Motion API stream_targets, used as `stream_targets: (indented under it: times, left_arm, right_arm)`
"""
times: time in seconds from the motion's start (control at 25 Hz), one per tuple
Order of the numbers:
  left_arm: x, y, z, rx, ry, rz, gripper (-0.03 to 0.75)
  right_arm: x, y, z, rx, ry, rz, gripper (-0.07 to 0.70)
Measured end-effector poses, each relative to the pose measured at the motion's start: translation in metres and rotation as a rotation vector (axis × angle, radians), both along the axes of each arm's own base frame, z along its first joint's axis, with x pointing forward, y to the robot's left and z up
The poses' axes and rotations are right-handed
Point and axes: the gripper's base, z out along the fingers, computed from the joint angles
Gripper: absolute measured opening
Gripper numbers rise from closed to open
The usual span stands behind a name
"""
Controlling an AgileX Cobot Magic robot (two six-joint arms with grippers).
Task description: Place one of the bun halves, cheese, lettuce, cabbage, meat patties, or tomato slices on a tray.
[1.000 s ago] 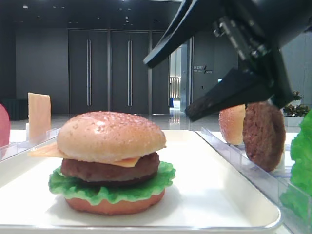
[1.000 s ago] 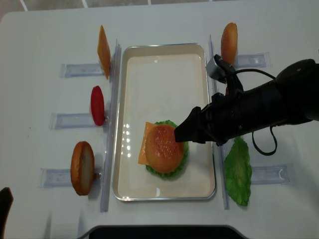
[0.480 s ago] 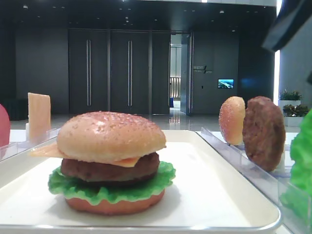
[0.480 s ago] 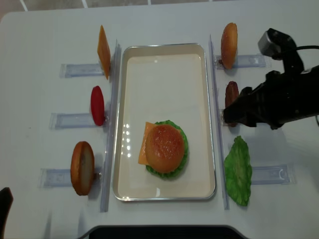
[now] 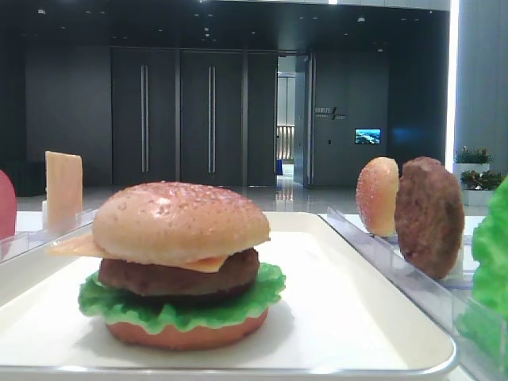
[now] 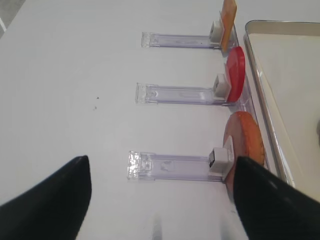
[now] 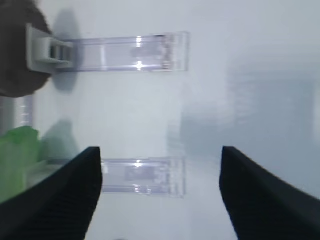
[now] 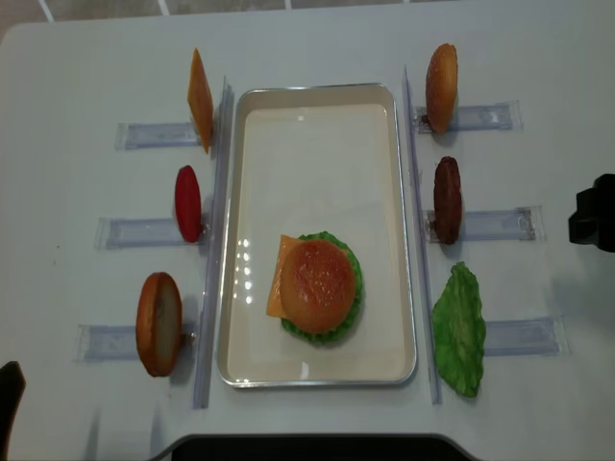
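A seeded bun half [image 8: 317, 279] topped the stack on the tray [image 8: 317, 144]; right gripper [image 7: 160, 195] and left gripper [image 6: 160, 200] both gaped wide, empty, at three and eight o'clock

Low view: table level, close on the stacked burger [image 5: 181, 266].
Overhead view: straight down over the tray [image 8: 317, 106].
Wrist views: facing down on the racks at 3 and 9 o'clock.

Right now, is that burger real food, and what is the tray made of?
Burger: probably toy plastic or rubber; the lettuce is evenly bright green and the bun keeps a smooth, moulded shape. Tray: glossy white with a shiny rim, perhaps enamelled metal or hard plastic.
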Motion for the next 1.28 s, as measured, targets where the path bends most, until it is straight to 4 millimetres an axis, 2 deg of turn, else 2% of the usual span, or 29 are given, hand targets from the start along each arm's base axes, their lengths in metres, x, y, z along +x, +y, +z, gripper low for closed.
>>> stream_targets:
  times: [0.16,0.36,0.48,0.64,0.92,1.28]
  left_arm:
    - [0.000,0.000,0.000,0.000,0.000,0.000,0.692]
    - [0.000,0.000,0.000,0.000,0.000,0.000,0.692]
    - [0.000,0.000,0.000,0.000,0.000,0.000,0.692]
    - [0.000,0.000,0.000,0.000,0.000,0.000,0.692]
    - [0.000,0.000,0.000,0.000,0.000,0.000,0.692]
    - [0.000,0.000,0.000,0.000,0.000,0.000,0.692]
  right_arm:
    - [-0.009,-0.010,0.004,-0.094,0.020,-0.077,0.477]
    - [-0.030,-0.009,0.019,-0.108,-0.009,-0.084,0.477]
    - [-0.052,-0.007,0.029,-0.111,-0.058,-0.084,0.477]
    - [-0.095,-0.001,0.040,-0.106,-0.188,-0.087,0.477]
    - [-0.154,0.006,0.024,-0.119,-0.386,-0.094,0.477]
    - [-0.202,0.011,0.020,-0.138,-0.672,-0.104,0.475]
